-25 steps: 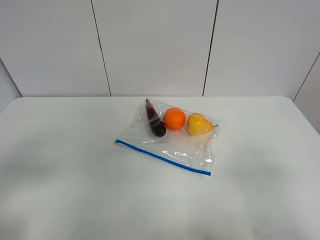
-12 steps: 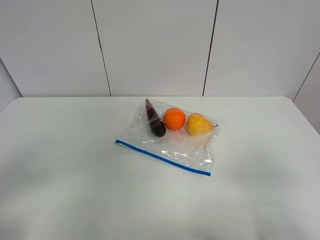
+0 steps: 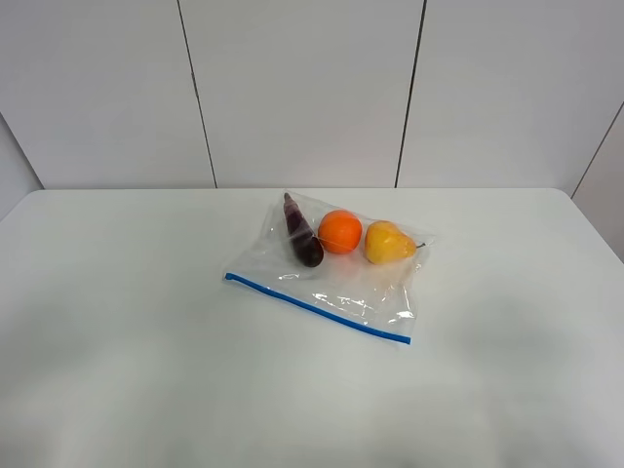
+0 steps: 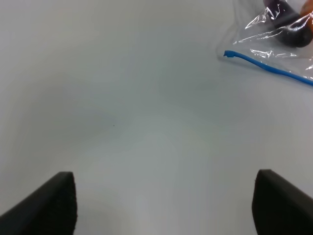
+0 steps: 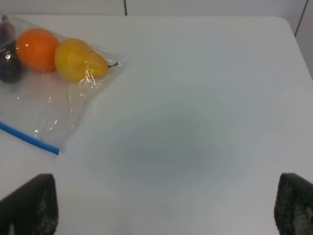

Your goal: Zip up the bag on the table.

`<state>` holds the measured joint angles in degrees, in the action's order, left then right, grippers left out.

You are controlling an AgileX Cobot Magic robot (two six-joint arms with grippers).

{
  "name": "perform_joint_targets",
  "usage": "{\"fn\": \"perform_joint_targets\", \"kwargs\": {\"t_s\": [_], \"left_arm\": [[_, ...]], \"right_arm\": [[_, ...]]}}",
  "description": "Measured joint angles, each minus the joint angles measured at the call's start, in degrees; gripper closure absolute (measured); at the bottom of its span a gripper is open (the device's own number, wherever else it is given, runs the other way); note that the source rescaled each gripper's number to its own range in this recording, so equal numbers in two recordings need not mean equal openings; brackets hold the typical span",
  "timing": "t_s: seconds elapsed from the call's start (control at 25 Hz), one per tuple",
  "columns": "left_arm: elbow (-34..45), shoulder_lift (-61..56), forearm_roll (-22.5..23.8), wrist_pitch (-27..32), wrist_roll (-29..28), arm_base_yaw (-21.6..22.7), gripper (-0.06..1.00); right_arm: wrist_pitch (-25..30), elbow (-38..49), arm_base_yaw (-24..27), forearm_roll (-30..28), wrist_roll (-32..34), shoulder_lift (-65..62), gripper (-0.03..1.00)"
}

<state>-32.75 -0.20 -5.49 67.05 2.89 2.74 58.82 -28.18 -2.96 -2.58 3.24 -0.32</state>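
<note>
The clear bag (image 3: 341, 283) lies flat in the middle of the white table (image 3: 117, 322). Its blue zip strip (image 3: 317, 307) runs along the near edge. A dark purple eggplant (image 3: 302, 234), an orange (image 3: 340, 231) and a yellow pear (image 3: 388, 243) show through it. Neither arm appears in the exterior view. My left gripper (image 4: 164, 205) is open over bare table; the zip's left end (image 4: 230, 54) and the bag (image 4: 274, 24) lie ahead of it. My right gripper (image 5: 166, 208) is open; the bag (image 5: 49, 93) and the zip's right end (image 5: 49, 147) lie ahead and to one side.
A white panelled wall (image 3: 312, 88) rises behind the table's far edge. The table's right far corner (image 5: 286, 22) shows in the right wrist view.
</note>
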Motion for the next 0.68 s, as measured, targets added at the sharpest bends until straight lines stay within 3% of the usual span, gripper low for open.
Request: {"fn": "perform_joint_targets", "kwargs": {"t_s": [0.68], "left_arm": [[0.0, 0.0, 0.0, 0.0, -0.1, 0.0, -0.02]], "right_arm": [[0.0, 0.0, 0.0, 0.0, 0.0, 0.0, 0.01]]}}
